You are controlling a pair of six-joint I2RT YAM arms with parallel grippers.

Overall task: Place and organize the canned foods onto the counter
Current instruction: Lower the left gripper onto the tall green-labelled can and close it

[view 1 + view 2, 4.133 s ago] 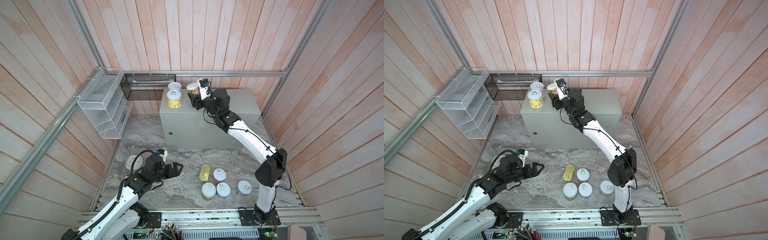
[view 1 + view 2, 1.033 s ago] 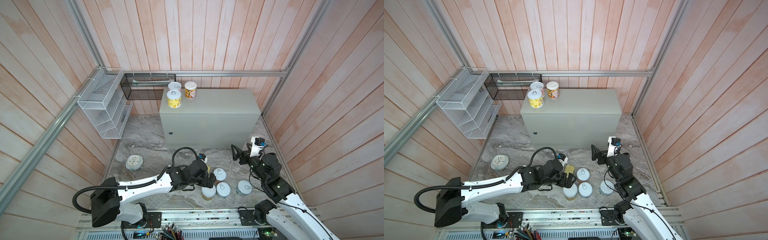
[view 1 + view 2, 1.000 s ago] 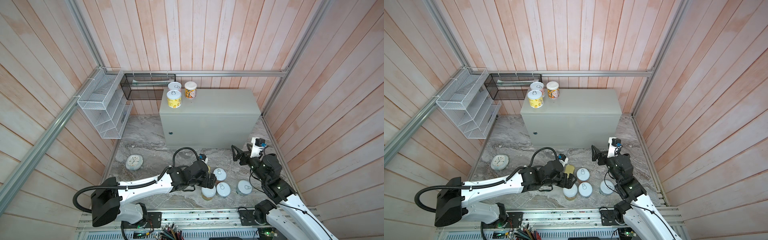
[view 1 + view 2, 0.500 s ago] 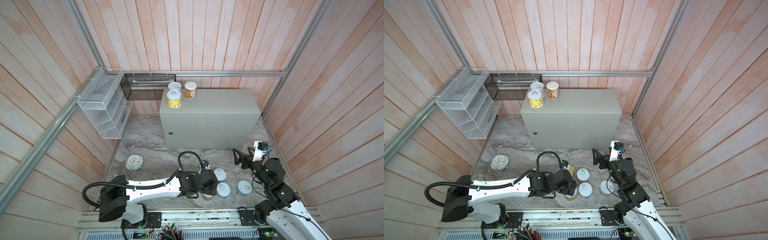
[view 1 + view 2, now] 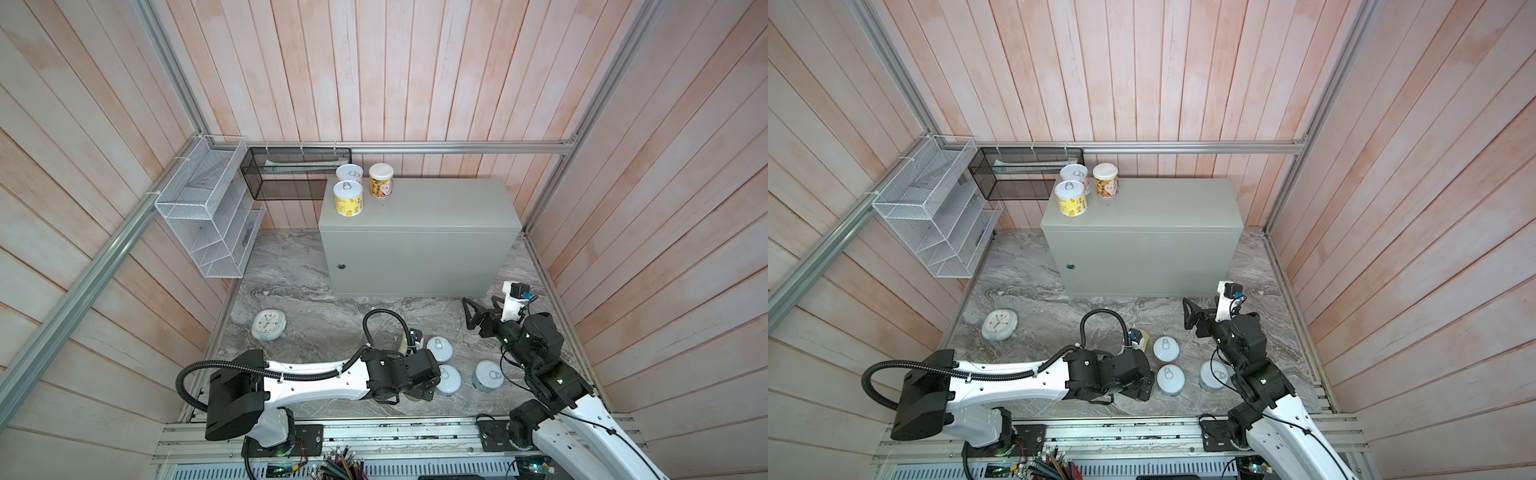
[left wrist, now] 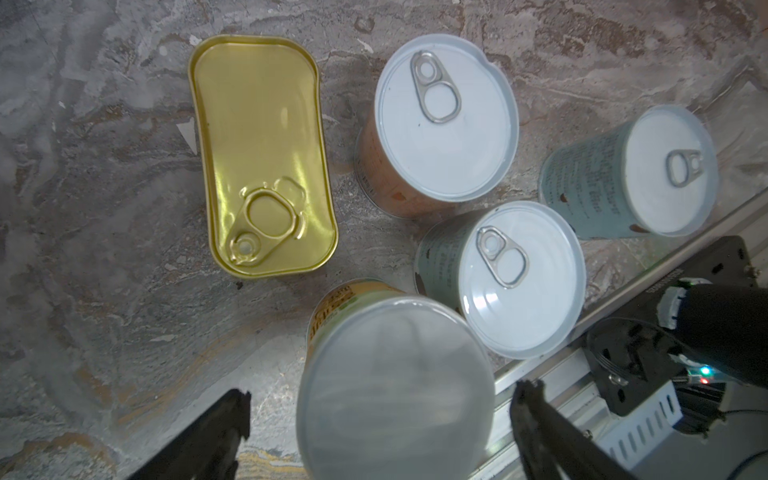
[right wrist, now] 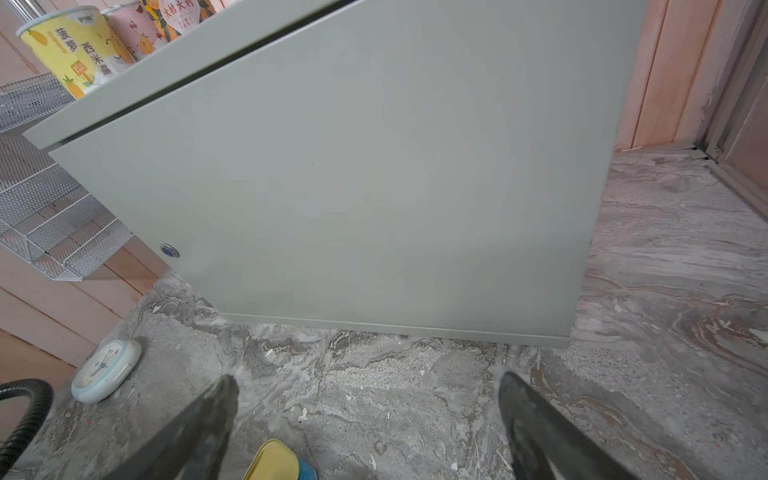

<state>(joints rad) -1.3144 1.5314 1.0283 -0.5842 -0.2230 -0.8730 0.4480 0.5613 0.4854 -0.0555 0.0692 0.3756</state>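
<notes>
Yellow-labelled white-lidded can [image 6: 390,374], upright on grey marble surface [image 6: 104,208], off the grey-green metal counter [image 5: 432,203].
Left gripper [image 6: 380,409] fingers spread astride it; right gripper [image 7: 368,380] spread, empty. Risk: closing finger nudges neighbouring blue-labelled can [image 6: 511,282].

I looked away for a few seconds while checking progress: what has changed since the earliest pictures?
The right gripper let go of the orange can on the counter and withdrew low in front of it, open, empty. The left gripper swung from near the clock across to the yellow can, open astride it. The other cans, gold tin and clock stayed put.
</notes>
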